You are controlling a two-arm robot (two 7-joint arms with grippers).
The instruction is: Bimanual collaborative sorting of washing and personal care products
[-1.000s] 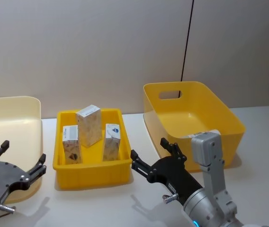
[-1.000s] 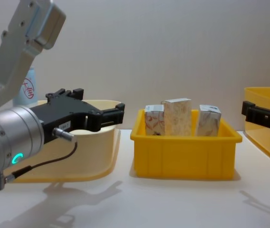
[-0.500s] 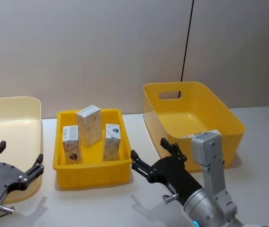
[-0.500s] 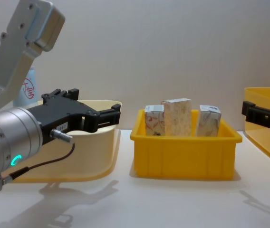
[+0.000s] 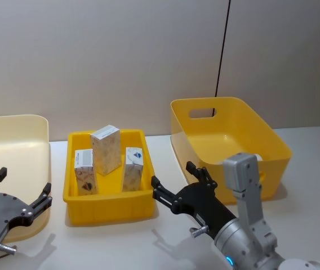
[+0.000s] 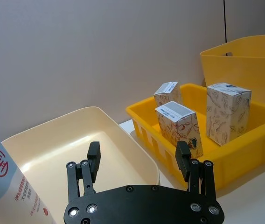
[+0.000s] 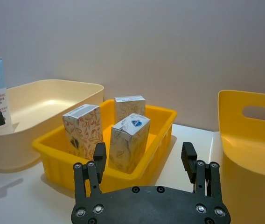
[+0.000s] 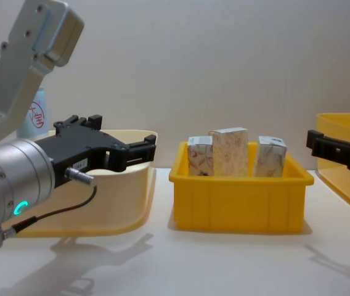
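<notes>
A: Item one, right gripper (image 5: pixel 171 175): we log a shift left in the last half second, toward the small yellow tray (image 5: pixel 108 203). Fingers spread, nothing held.

B: We read that as the approach to the three marbled cartons (image 5: pixel 105 147) standing upright in that tray. Left gripper?

A: Item two, left gripper (image 6: pixel 138 150): unmoved, spread and empty, near the cream bin (image 5: pixel 19 119). The light-blue tube (image 6: pixel 2 182) stands in that bin.

B: Room: bare table between the tray and the deep yellow bin (image 5: pixel 272 138). We judge the tray's wall the edge to clear.
</notes>
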